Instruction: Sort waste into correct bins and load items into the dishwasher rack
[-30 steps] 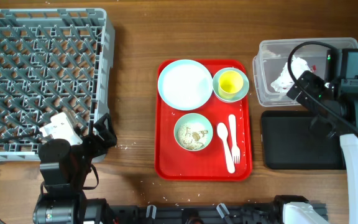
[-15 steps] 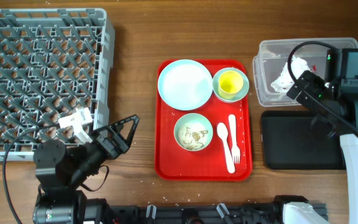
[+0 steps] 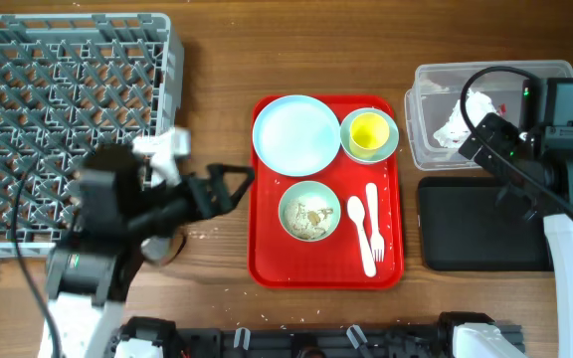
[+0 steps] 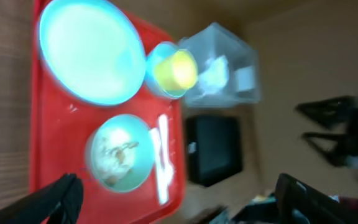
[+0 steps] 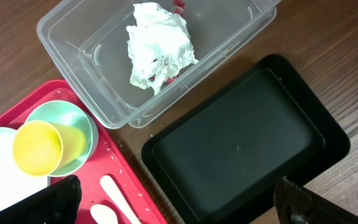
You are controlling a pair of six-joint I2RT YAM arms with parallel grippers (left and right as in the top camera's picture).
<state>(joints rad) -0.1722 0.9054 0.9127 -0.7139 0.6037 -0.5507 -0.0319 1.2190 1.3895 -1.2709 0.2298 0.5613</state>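
On the red tray stand a pale blue plate, a yellow cup in a saucer, a bowl with food scraps, and a white spoon and fork. My left gripper hangs open just left of the tray, nothing between its fingers; its wrist view is blurred. Open and empty as well, my right gripper hovers over the black bin. Crumpled tissue lies in the clear bin, a bit of red showing at its edge. The grey dishwasher rack is at far left.
The red serving tray sits mid-table. The right arm crosses above both bins at the right. Small crumbs lie on the wood between rack and tray.
My left arm has swung from in front of the rack rightward toward the red tray's left edge, jaws still open. The right arm has not moved.
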